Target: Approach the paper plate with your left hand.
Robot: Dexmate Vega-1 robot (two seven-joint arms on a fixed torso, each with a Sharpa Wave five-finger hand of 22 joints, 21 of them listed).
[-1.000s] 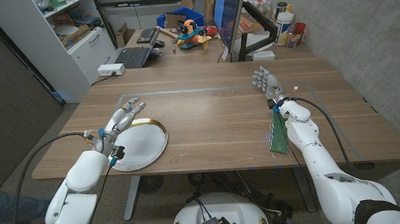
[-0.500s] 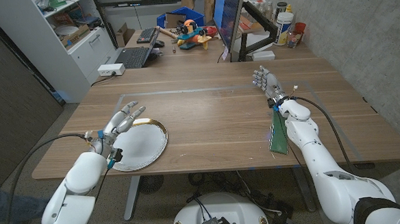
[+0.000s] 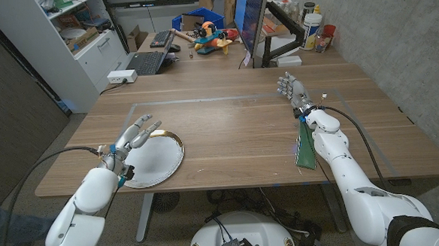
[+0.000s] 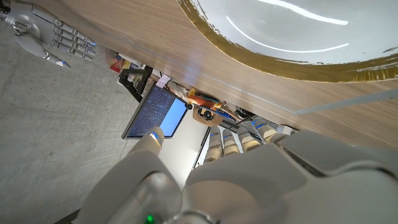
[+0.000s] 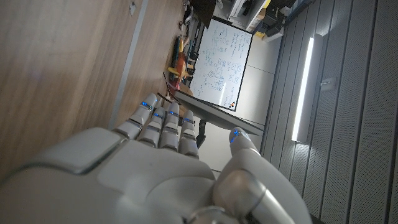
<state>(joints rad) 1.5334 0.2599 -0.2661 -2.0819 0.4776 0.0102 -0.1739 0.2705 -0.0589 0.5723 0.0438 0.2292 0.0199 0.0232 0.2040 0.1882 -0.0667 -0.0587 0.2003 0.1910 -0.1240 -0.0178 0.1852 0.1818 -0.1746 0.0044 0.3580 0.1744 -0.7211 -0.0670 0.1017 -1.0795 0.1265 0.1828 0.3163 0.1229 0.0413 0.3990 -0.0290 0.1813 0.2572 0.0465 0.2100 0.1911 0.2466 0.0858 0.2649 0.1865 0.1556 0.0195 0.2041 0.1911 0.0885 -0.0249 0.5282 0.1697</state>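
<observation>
A white paper plate (image 3: 155, 158) with a gold rim lies near the table's front left edge; its rim and white inside (image 4: 292, 37) fill much of the left wrist view. My left hand (image 3: 133, 134) hovers at the plate's left rim, fingers spread and reaching over its far left edge, holding nothing. In its own wrist view the left hand (image 4: 242, 168) shows from behind, fingers pointing toward the back of the table. My right hand (image 3: 293, 90) stands open on the right side of the table, far from the plate, fingers about level and pointing to the back; it also appears as the right hand (image 5: 161, 162).
A green flat sheet (image 3: 306, 146) lies under my right forearm near the front right edge. A laptop (image 3: 145, 62), power strip (image 3: 121, 77), toys (image 3: 209, 39) and a monitor (image 3: 253, 16) stand at the back. Bottles (image 3: 316, 24) sit at the far right.
My left hand has sunk slightly beside the plate's left rim. The right arm has not moved.
</observation>
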